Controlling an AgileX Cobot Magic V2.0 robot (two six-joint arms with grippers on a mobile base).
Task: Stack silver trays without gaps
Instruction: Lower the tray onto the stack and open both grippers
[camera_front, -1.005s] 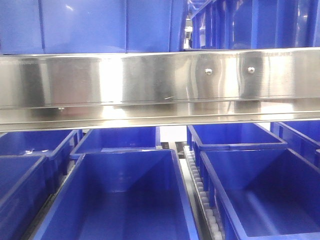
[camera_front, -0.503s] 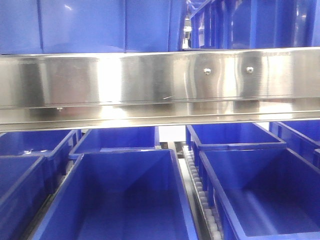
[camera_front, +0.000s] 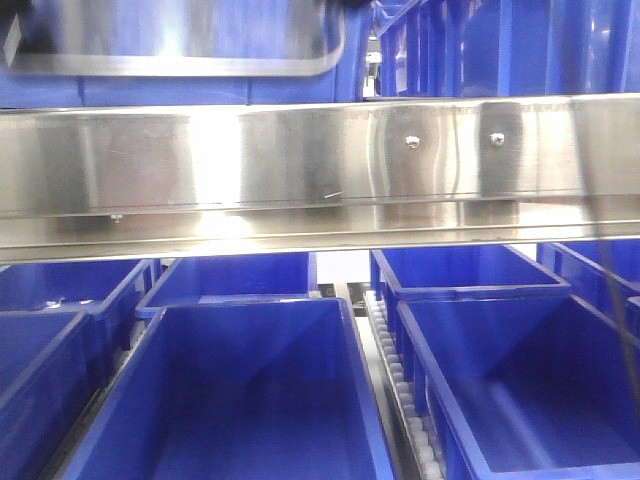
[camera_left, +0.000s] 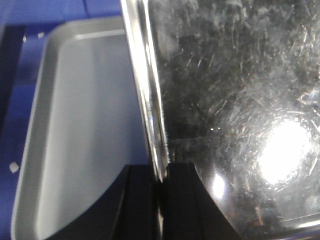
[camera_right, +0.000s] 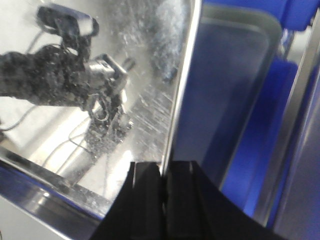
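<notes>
We clench the left pincer (camera_left: 161, 172) and right pincer (camera_right: 164, 170) on the held tray (camera_front: 180, 45), upper left of the front view. The lower tray (camera_left: 75, 130) seems to lie beneath; let us descend level, corners matched.

Bright, even light fills the front view. A white glare band sits on the left part of the steel rail (camera_front: 215, 160), and the blue crates (camera_front: 250, 400) below look soft and faintly smeared. In the left wrist view a hard white hotspot burns on the held silver tray (camera_left: 235, 100), its scratches out of focus, and the left claw (camera_left: 161, 175) is a black silhouette. The right wrist view is blurred, the tray's mirror face washed pale.
</notes>
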